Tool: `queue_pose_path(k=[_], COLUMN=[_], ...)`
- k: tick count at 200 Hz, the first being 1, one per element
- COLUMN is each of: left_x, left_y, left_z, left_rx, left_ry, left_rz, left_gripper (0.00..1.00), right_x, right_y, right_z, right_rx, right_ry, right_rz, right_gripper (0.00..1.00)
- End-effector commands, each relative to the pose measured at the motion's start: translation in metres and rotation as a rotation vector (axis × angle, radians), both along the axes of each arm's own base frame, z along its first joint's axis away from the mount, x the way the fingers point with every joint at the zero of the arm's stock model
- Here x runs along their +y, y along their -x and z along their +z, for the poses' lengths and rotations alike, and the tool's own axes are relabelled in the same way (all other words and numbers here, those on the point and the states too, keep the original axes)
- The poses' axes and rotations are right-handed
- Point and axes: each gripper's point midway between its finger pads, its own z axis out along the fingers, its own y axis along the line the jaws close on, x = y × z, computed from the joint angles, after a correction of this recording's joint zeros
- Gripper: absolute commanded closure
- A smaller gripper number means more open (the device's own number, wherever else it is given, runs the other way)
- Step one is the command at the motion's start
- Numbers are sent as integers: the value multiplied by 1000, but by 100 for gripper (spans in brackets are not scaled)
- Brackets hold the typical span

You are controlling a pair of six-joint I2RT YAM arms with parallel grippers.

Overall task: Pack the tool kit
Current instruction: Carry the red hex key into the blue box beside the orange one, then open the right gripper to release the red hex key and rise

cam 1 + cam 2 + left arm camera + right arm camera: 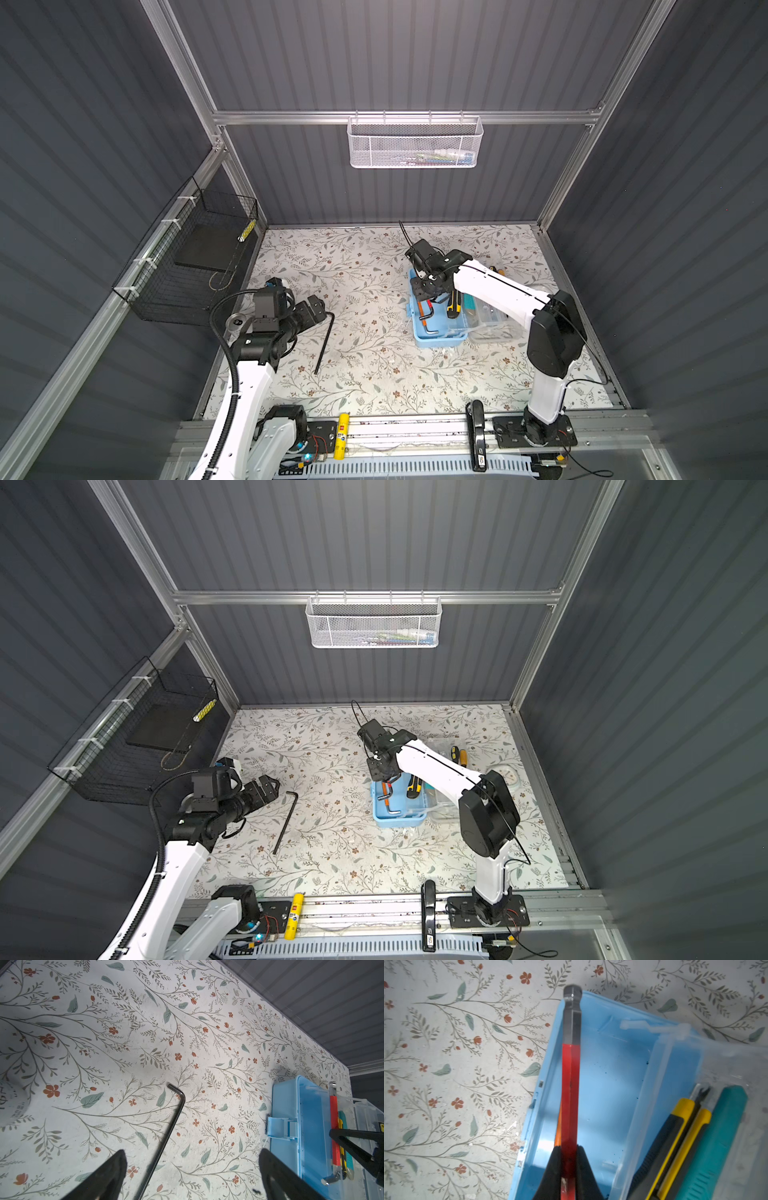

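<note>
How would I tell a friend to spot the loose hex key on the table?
On the floral table, look left of the light-blue box, toward the left end effector. Beside it lies a long L-shaped hex key, alone. Unlike the red-sleeved hex key at the box, it is all black.

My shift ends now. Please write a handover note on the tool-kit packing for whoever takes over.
Left gripper: open, empty, beside the long black L-shaped hex key on the floral table.
Right gripper: shut on a red-sleeved hex key, over the open light-blue plastic box.
Yellow-and-black utility knife lies where box meets opened clear plastic lid; which holds it is unclear.
To do: release the red key, pack the black key and two yellow-handled tools behind the box, shut the lid.
</note>
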Motion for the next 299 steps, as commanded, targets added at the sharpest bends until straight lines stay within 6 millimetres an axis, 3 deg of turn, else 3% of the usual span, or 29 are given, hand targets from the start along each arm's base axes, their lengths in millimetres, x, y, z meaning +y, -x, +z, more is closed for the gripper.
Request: queue_pose_path(k=[1, 83, 199, 244, 275, 299], left_x=[-2, -1, -1, 0, 1, 4], left_y=[0, 1, 0, 1, 3, 6], left_z=[-3, -1, -4, -5, -8, -24], left_rx=[-2, 3, 11, 15, 22, 66], left_ry=[2, 0, -6, -6, -10, -15], left_rz=[-18, -18, -19, -16, -12, 12], left_gripper=[1, 0, 0, 1, 1, 1], right_x=[-17, -25, -23, -19, -22, -19], right_y=[-1, -9, -7, -8, -8, -5], right_z=[-4, -46, -90, -98, -98, -95], right_rx=[-14, 56, 139, 136, 141, 154], right_ry=[91, 259, 296, 269, 274, 253], right_rz=[-16, 1, -38, -44, -47, -37], right_gripper=[100, 100, 100, 100, 85, 76])
